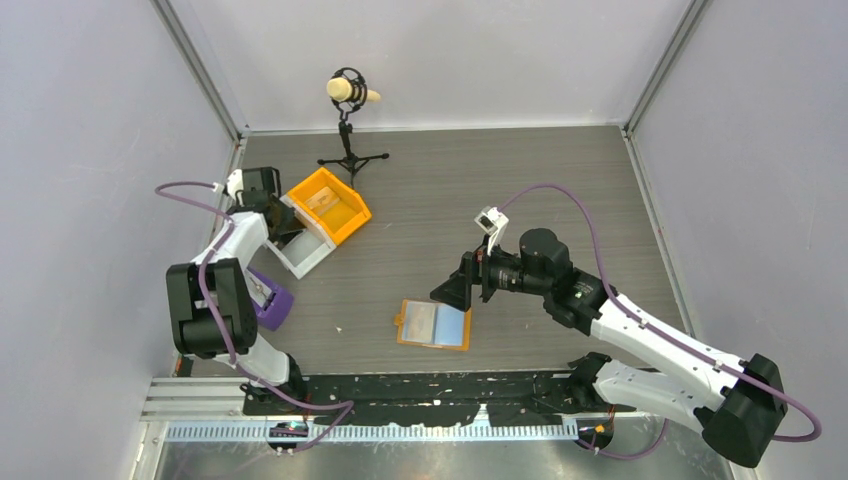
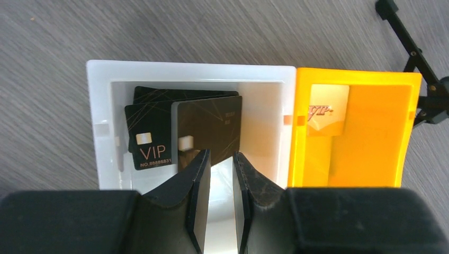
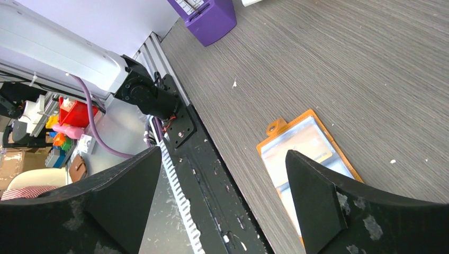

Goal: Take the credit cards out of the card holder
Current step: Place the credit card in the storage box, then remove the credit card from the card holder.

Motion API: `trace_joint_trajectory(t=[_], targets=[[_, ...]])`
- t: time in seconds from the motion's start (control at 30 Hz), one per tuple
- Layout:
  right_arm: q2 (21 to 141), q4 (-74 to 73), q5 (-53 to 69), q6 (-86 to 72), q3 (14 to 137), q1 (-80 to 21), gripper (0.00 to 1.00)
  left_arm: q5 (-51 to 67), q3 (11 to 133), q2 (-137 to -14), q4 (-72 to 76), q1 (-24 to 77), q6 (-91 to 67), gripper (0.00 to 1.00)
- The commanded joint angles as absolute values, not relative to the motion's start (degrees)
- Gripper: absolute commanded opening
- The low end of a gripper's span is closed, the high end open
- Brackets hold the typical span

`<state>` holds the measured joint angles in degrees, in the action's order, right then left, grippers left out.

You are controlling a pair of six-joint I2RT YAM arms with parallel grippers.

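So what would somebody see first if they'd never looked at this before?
Probably the bright orange bin at the far left, with a white bin beside it holding black VIP cards under the left gripper. Then the card holder lying open mid-table, close by the open right gripper.

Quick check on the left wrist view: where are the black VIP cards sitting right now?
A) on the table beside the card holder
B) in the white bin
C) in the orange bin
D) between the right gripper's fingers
B: the black cards lie overlapping inside the white bin, just ahead of the left gripper; the orange bin holds only a pale card.
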<state>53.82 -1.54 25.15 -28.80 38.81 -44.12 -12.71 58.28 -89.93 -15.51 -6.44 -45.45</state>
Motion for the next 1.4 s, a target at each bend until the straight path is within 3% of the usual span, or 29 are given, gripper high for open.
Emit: trace_joint_trajectory(t=[0.0, 0.47, 0.9, 1.07, 1.37], targets=[[52.48, -1.40, 25.19, -28.26, 40.33, -43.69, 0.95, -15.86, 60.92, -89.70, -19.11, -7.21, -46.01, 0.24], [53.74, -2.70, 24.20, -28.24, 40.35, -43.42, 0.95, -15.57, 62.11, -88.43, -20.83, -7.14, -43.59, 0.24], [53.44, -6.43, 12.60, -31.29, 38.02, -43.01, 1.00, 5.60, 59.52, -74.93, -25.82, -3.74, -33.10, 0.26], [53.42, -4.43, 12.48, -36.24, 33.83, -43.05, 0.88, 12.72, 54.23, -65.95, -27.99, 0.51, -31.56, 0.30], [57.52, -3.71, 15.67, -42.00, 30.49, -43.75, 0.78, 20.68, 42.48, -45.74, -33.04, 8.14, -30.74, 0.65]])
